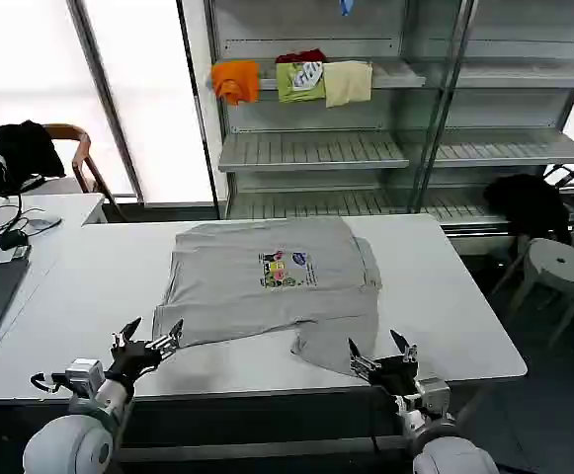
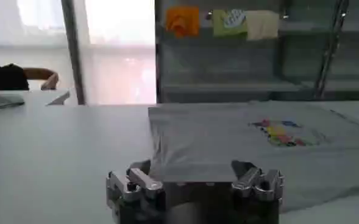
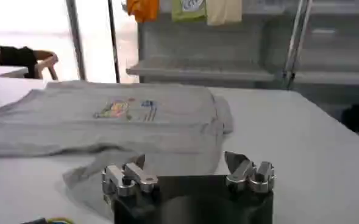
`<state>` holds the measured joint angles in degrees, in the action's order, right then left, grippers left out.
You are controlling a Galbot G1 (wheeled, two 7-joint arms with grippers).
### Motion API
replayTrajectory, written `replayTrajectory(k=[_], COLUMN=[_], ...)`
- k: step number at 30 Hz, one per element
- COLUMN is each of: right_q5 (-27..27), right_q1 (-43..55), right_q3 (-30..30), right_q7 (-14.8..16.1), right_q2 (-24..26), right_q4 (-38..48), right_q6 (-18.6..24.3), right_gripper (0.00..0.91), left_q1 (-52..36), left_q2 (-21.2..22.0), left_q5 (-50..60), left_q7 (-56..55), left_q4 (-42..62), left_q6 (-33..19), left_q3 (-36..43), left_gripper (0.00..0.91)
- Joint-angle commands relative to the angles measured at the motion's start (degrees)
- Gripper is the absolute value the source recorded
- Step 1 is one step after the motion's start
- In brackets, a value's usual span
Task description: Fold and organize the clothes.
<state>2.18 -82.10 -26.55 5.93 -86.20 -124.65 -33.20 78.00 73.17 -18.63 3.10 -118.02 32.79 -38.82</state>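
Ahead of both grippers, the light grey shirt lies spread on the white table, chest print facing up. The left gripper hovers with its fingers spread and empty, just off the shirt's near left corner, the hem edge lying between and slightly beyond its fingertips. The right gripper is likewise spread and holding nothing, poised over a loose flap of fabric that trails from the shirt's near right side toward the table edge.

As I judge it, the main risk is an uneven pickup: the shirt looks doubled over in places, so a pinch could catch only the top layer and drag the fold crooked. The trailing flap near the right gripper could also bunch or slip off the table edge if it is pulled sideways.

Beyond the shirt, well past the grippers, a metal shelving unit holds small orange, lime-green and cream garments draped over one shelf; the shelves below them look bare.
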Motion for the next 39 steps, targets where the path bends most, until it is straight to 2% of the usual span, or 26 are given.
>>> replayTrajectory(k=[1, 4, 7, 9, 10, 11, 12, 13, 14, 15, 16, 17, 18, 29, 39], right_q5=[2.0, 2.2, 2.4, 2.6, 2.8, 3.0, 3.1, 3.2, 3.2, 3.1, 3.1, 3.1, 3.1, 2.5, -3.9], right_q1=[-1.0, -0.1, 0.9, 1.3, 1.4, 1.4, 1.4, 1.4, 1.3, 1.3, 1.2, 1.1, 1.1, 1.2, 3.2], right_q3=[0.6, 1.0, 1.5, 1.8, 1.9, 1.9, 2.0, 2.0, 1.9, 1.9, 1.9, 1.9, 1.8, 1.8, 1.0], right_q7=[-0.6, -1.0, -1.3, -1.3, -1.4, -1.4, -1.4, -1.4, -1.3, -1.3, -1.2, -1.2, -1.2, -0.8, -3.4], right_q2=[-0.2, -1.1, -2.2, -2.5, -2.6, -2.7, -2.7, -2.6, -2.6, -2.6, -2.6, -2.6, -2.6, -2.8, -3.7], right_q4=[1.3, 2.7, 3.8, 4.5, 4.9, 5.2, 5.6, 6.0, 6.2, 6.3, 6.4, 6.5, 6.4, 5.7, 3.7], right_q6=[0.0, 0.0, 0.0, 0.0, 0.0, 0.0, 0.0, 0.0, 0.0, 0.0, 0.0, 0.1, 0.1, 0.2, 4.9], right_gripper=[0.907, 0.907, 0.736, 0.393, 0.302, 0.101, 0.05, 0.0, 0.0, 0.0, 0.0, 0.0, 0.0, 0.0, 0.0], left_q1=[1.0, 0.8, 1.0, 0.9, 0.8, 0.8, 0.8, 0.8, 0.8, 0.8, 0.9, 0.9, 1.0, 1.1, -1.6], left_q2=[-0.1, 0.1, 0.0, 0.0, 0.0, 0.0, 0.0, 0.0, 0.1, 0.1, 0.1, 0.2, 0.2, 0.3, 0.9], left_q5=[1.7, 2.8, 2.6, 2.6, 2.6, 2.6, 2.6, 2.6, 2.5, 2.5, 2.4, 2.3, 2.3, 1.9, -0.2], left_q7=[-1.4, -1.3, -1.2, -1.2, -1.2, -1.1, -1.1, -1.1, -1.1, -1.1, -1.1, -1.1, -1.1, 0.5, 0.6], left_q4=[3.5, 3.8, 4.0, 4.5, 4.7, 4.8, 5.1, 5.2, 5.2, 5.3, 5.4, 5.4, 5.4, 6.3, 5.3], left_q6=[0.2, 0.2, 0.1, 0.1, 0.1, 0.0, 0.0, -0.1, -0.1, -0.2, -0.4, -0.4, -0.4, -2.0, -6.8], left_q3=[0.7, 0.8, 0.8, 0.7, 0.7, 0.7, 0.7, 0.7, 0.6, 0.6, 0.6, 0.5, 0.5, 0.5, 0.1], left_gripper=[0.907, 0.907, 0.907, 0.887, 0.877, 0.796, 0.715, 0.534, 0.524, 0.453, 0.232, 0.06, 0.03, 0.0, 0.0])
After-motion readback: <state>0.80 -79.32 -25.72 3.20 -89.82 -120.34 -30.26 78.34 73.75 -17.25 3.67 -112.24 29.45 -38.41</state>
